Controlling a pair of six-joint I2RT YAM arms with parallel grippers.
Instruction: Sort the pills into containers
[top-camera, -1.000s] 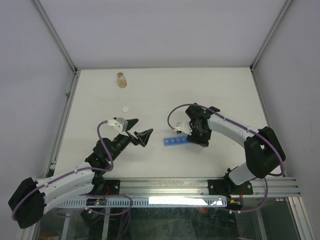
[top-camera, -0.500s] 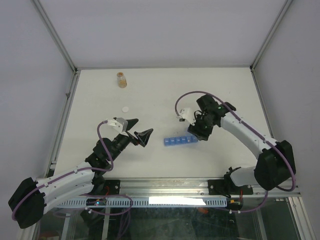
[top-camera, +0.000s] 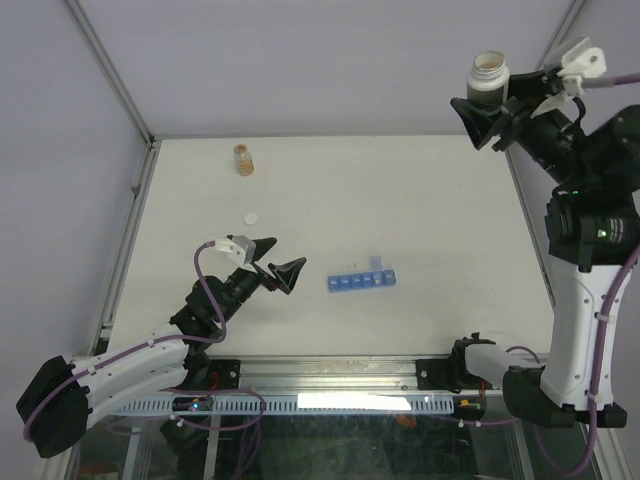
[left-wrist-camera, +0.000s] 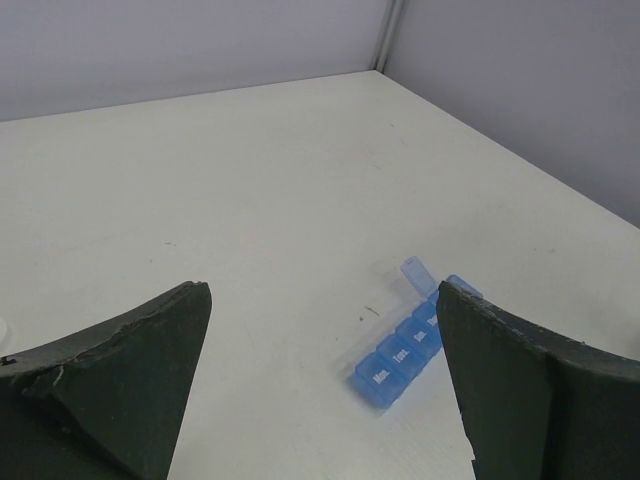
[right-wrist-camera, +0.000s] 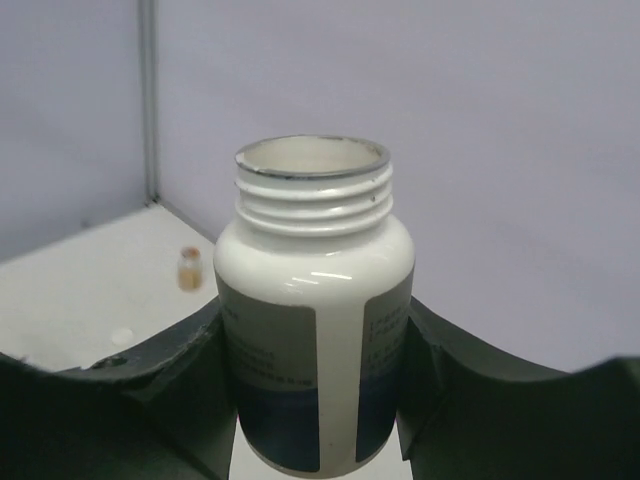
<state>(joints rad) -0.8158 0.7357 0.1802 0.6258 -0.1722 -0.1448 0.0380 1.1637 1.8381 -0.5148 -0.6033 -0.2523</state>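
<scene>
Right of left gripper (top-camera: 278, 260), containers (top-camera: 361, 281), apart

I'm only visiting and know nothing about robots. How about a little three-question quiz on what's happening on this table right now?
1. True or false: the white bottle held by the right gripper has its cap on.
2. What is the left gripper holding? A) amber bottle B) white disc C) nothing
3. Fill in: one end lid of the blue containers stands ____.
Key: 1 false; 2 C; 3 open.
</scene>
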